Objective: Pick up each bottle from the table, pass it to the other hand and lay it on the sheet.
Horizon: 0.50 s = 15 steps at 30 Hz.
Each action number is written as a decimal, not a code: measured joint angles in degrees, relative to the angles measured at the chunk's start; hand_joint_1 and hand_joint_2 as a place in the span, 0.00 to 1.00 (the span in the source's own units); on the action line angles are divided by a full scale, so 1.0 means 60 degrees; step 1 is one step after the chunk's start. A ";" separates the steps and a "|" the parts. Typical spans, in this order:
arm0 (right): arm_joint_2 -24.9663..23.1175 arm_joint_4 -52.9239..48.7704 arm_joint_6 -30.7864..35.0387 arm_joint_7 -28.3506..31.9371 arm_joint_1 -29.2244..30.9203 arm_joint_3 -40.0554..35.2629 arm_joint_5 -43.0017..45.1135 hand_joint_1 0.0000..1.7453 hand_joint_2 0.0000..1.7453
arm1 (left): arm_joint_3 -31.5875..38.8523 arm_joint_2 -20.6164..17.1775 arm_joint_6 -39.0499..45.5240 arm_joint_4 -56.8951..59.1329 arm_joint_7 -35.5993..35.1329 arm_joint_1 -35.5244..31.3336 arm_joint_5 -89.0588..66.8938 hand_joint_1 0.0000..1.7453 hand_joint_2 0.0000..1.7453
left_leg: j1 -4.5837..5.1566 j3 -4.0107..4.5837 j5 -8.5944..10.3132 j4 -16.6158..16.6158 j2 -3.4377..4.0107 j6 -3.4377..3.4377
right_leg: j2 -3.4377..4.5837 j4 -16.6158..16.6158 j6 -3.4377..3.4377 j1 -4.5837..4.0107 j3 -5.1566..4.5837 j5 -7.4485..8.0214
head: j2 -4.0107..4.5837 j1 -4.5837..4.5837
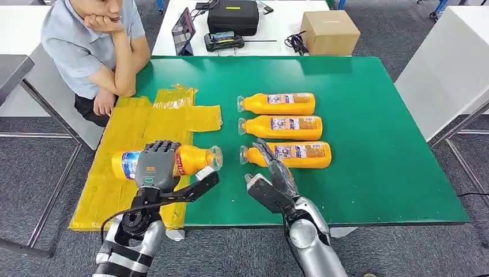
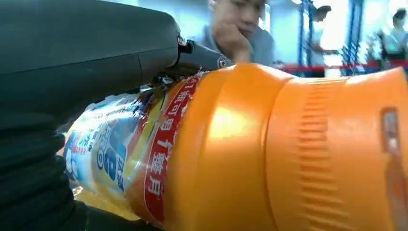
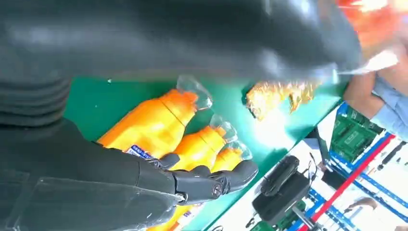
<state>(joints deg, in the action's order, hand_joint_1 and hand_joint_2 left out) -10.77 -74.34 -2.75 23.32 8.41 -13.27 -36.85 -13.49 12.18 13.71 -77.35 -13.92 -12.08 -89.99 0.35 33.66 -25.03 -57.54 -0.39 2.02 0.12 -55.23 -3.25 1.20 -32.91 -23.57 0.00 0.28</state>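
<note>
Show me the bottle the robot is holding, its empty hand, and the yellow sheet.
held bottle [image 1: 196,158], head view, orange shoulder near the cap.
right hand [image 1: 275,180], head view, middle of the hand.
yellow sheet [image 1: 130,127], head view, bare middle part.

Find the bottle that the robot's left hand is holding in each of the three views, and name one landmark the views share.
Head view: held bottle lies on its side at lower left, over the yellow sheet, under the left hand.
Left wrist view: held bottle takes up most of the picture.
Right wrist view: cannot tell; it is blurred there.
Shared landmark: the seated person.

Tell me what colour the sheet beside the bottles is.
Yellow, a crinkled plastic sheet on the green table; the head view shows it best.
</note>
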 measured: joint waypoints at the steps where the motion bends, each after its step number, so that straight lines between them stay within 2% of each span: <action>1: -0.0022 0.0022 -0.0004 0.0019 0.0015 0.0004 0.0015 0.00 1.00 | -0.0033 -0.0048 -0.0107 0.0219 -0.0070 -0.0102 0.0000 1.00 1.00 | 0.0000 0.0000 0.0000 0.0000 0.0002 0.0000 | 0.0001 0.0000 0.0000 0.0000 0.0000 0.0000 | 0.0000 0.0000; 6: -0.0099 0.0164 -0.0073 0.0084 0.0120 0.0007 0.0044 0.00 1.00 | -0.0157 -0.0365 -0.0347 0.1337 -0.0430 -0.0604 0.0000 1.00 1.00 | 0.0001 0.0002 0.0000 -0.0001 -0.0001 0.0000 | -0.0001 0.0000 0.0000 0.0000 0.0000 0.0000 | 0.0000 0.0000; 10: -0.0120 0.0299 -0.0084 0.0201 0.0200 0.0007 0.0161 0.00 1.00 | -0.0157 -0.0514 -0.0358 0.2269 -0.0149 -0.1003 0.0000 1.00 1.00 | 0.0001 0.0002 0.0000 0.0000 0.0000 0.0000 | 0.0000 0.0000 0.0000 0.0000 0.0000 0.0000 | 0.0000 0.0000; 11: -0.0120 0.0342 -0.0084 0.0226 0.0215 0.0007 0.0186 0.00 1.00 | -0.0157 -0.0543 -0.0325 0.2504 -0.0121 -0.1081 0.0000 0.90 1.00 | 0.0001 0.0002 0.0000 0.0000 0.0001 0.0000 | 0.0000 -0.0001 0.0000 0.0000 0.0000 0.0000 | 0.0000 0.0000; 12: -0.0120 0.0383 -0.0084 0.0248 0.0224 0.0007 0.0208 0.00 1.00 | -0.0157 -0.0565 -0.0318 0.2699 -0.0124 -0.1152 0.0000 0.71 1.00 | 0.0001 0.0002 0.0000 0.0000 0.0001 0.0000 | 0.0000 -0.0001 0.0000 0.0000 0.0000 0.0000 | 0.0000 0.0000; 13: -0.0120 0.0416 -0.0084 0.0270 0.0227 0.0007 0.0212 0.00 1.00 | -0.0157 -0.0584 -0.0325 0.2885 -0.0132 -0.1210 0.0000 0.77 1.00 | 0.0001 0.0002 0.0000 -0.0001 0.0000 0.0000 | 0.0000 -0.0001 0.0000 0.0000 0.0000 0.0000 | 0.0000 0.0000; 14: -0.0120 0.0448 -0.0084 0.0285 0.0230 0.0007 0.0215 0.00 1.00 | -0.0160 -0.0605 -0.0354 0.3049 -0.0190 -0.1264 0.0000 0.64 1.00 | 0.0001 0.0002 0.0000 -0.0001 -0.0001 0.0000 | -0.0001 -0.0001 0.0000 0.0000 0.0000 0.0000 | 0.0000 0.0000; 15: -0.0120 0.0481 -0.0084 0.0295 0.0240 0.0007 0.0219 0.00 1.00 | -0.0178 -0.0627 -0.0365 0.3222 -0.0280 -0.1326 0.0000 0.16 1.00 | 0.0001 0.0003 0.0000 -0.0001 -0.0001 0.0000 | -0.0001 -0.0001 0.0000 0.0000 0.0000 0.0000 | 0.0000 0.0000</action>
<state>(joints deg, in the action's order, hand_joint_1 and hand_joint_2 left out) -11.50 -71.45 -3.26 25.09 9.85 -13.22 -35.54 -14.56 8.42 11.52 -58.01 -15.60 -20.04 -89.98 0.35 33.68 -25.03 -57.54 -0.40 2.02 0.11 -55.24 -3.26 1.20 -32.91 -23.57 0.00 0.28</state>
